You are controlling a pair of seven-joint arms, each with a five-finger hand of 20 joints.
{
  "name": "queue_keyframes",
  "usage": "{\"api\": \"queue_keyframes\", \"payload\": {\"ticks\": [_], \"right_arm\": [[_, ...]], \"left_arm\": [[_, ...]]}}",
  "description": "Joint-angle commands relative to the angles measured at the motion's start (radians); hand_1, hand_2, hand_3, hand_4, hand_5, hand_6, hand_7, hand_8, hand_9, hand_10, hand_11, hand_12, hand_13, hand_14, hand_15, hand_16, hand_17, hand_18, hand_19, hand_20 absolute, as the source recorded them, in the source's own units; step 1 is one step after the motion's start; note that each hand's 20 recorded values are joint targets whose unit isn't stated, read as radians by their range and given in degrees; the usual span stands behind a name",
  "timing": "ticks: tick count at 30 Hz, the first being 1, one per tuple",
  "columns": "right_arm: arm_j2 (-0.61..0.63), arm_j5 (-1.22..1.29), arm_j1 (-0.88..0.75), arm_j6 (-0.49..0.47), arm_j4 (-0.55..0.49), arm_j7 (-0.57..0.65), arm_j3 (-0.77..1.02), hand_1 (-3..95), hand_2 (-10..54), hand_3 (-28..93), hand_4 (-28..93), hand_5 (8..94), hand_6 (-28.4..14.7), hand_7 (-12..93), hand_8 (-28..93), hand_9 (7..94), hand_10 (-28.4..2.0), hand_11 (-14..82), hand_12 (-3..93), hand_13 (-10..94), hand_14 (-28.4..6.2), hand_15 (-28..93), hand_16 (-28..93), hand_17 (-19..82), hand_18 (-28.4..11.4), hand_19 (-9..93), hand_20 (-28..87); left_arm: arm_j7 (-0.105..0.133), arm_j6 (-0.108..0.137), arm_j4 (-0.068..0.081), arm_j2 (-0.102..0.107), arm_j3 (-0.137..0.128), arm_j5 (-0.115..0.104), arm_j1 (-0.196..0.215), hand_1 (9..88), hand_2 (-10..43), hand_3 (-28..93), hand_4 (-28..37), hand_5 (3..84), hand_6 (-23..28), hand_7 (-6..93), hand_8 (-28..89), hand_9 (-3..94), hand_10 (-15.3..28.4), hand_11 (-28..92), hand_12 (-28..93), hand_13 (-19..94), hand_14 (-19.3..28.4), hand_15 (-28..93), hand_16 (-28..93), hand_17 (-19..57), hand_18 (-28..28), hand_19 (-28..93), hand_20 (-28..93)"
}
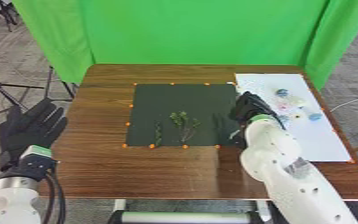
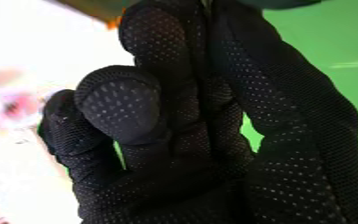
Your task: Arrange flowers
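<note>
Keep the right hand [image 1: 252, 107] gentle and steady, its fingers [image 2: 120, 107] curled round what looks like a sprig [image 2: 286, 2], to avoid bruising it.

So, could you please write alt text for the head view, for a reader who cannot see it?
The robot's right hand is where a dark mat bearing green sprigs meets a white sheet with pink and blue flowers on a brown table. Its left hand is open beside the table's left edge.

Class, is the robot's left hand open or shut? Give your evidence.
Open. In the head view, the left hand has its fingers straight and spread apart, beside the table.
</note>
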Motion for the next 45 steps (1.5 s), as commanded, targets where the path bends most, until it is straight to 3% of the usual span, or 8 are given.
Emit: {"api": "queue_keyframes", "payload": {"ticks": [1, 16, 19, 25, 29, 31, 33, 45], "right_arm": [[-0.091, -0.028, -0.091, 0.0, 0.012, 0.035, -0.013, 58.1, -9.5, 69, -26, 74.5, -2.0, 44, 22, 84.7, -10.0, 26.5, 54.7, 83, -7.7, 63, 33, 49, -27.1, 93, 47], [-0.108, -0.085, -0.092, 0.101, 0.093, 0.036, -0.045, 56.1, -9.5, 70, -24, 73.8, -2.5, 44, 21, 84.4, -10.6, 27.6, 54.1, 84, -7.2, 62, 33, 49, -26.8, 93, 47], [-0.11, -0.082, -0.095, 0.06, 0.086, 0.037, -0.038, 53.1, -9.5, 69, -23, 72.4, -2.8, 45, 19, 82.5, -11.6, 31.3, 51.1, 84, -7.3, 63, 34, 49, -26.7, 93, 47], [-0.108, -0.054, -0.109, 0.023, 0.066, 0.039, -0.021, 47.4, -9.5, 66, -21, 71.2, -5.2, 35, 18, 79.2, -15.9, 40.6, 34.3, 82, -8.1, 63, 33, 49, -26.4, 93, 47], [-0.104, -0.031, -0.123, 0.003, 0.038, 0.023, -0.013, 44.0, -9.5, 69, -21, 71.3, -6.4, 30, 15, 79.2, -16.5, 40.2, 32.4, 81, -8.5, 63, 32, 48, -26.5, 93, 46], [-0.104, -0.042, -0.127, 0.006, 0.038, 0.015, -0.012, 40.9, -9.5, 72, -20, 70.9, -7.1, 26, 3, 78.9, -16.8, 39.3, 31.6, 81, -9.0, 63, 32, 48, -26.5, 93, 46], [-0.103, -0.045, -0.128, 0.012, 0.038, 0.018, -0.011, 39.4, -9.5, 73, -20, 70.1, -7.3, 24, -8, 78.8, -16.9, 38.9, 31.0, 81, -9.2, 63, 32, 48, -26.6, 93, 45], [-0.069, -0.137, -0.151, 0.013, -0.032, -0.013, -0.001, 36.6, -9.3, 72, -19, 68.3, -9.5, 16, -9, 79.4, -17.2, 36.5, 29.5, 81, -9.6, 63, 32, 47, -27.0, 93, 45]], "left_arm": [[-0.043, -0.009, 0.012, -0.006, 0.01, 0.026, -0.016, 29.3, 13.5, 73, -26.3, 40.9, 7.2, 33.5, -15, 33.0, 14.4, 36, 14, 21, 13.3, 53, -7, -6.3, 13.9, 40, 17], [-0.043, -0.009, 0.016, 0.001, 0.017, 0.018, -0.025, 29.3, 13.8, 73, -26.4, 41.1, 7.2, 33.8, -15, 32.9, 14.4, 36, 14, 21, 13.4, 53, -7, -6.4, 13.9, 40, 17], [-0.037, -0.007, 0.013, 0.0, 0.014, 0.013, -0.019, 29.3, 13.8, 73, -26.5, 41.2, 7.3, 33.7, -15, 32.9, 14.4, 36, 14, 21, 13.4, 53, -7, -6.4, 13.9, 40, 17], [-0.025, 0.001, 0.008, -0.002, 0.011, 0.0, -0.012, 29.3, 13.9, 73, -26.5, 41.1, 7.4, 33.5, -15, 33.0, 14.3, 36, 14, 21, 13.4, 53, -7, -6.4, 13.9, 40, 17], [-0.018, 0.008, 0.009, 0.0, 0.009, -0.007, -0.005, 29.3, 13.9, 73, -26.5, 41.1, 7.3, 33.6, -15, 33.0, 14.3, 36, 14, 21, 13.3, 53, -7, -6.3, 13.8, 40, 17], [-0.01, 0.015, 0.009, 0.0, 0.015, -0.025, -0.008, 29.3, 13.9, 73, -26.5, 41.1, 7.3, 33.7, -15, 33.1, 14.4, 36, 14, 21, 13.3, 53, -7, -6.3, 13.9, 40, 17], [-0.016, 0.011, 0.012, -0.001, 0.021, -0.019, -0.014, 29.3, 13.9, 73, -26.6, 41.0, 7.3, 33.7, -15, 33.1, 14.4, 36, 14, 21, 13.3, 53, -7, -6.3, 13.9, 40, 17], [-0.013, 0.011, 0.012, -0.004, 0.028, -0.019, -0.022, 29.4, 14.2, 73, -26.6, 40.9, 7.4, 33.7, -15, 33.1, 14.3, 36, 14, 22, 13.3, 53, -7, -6.3, 13.9, 40, 17]]}}
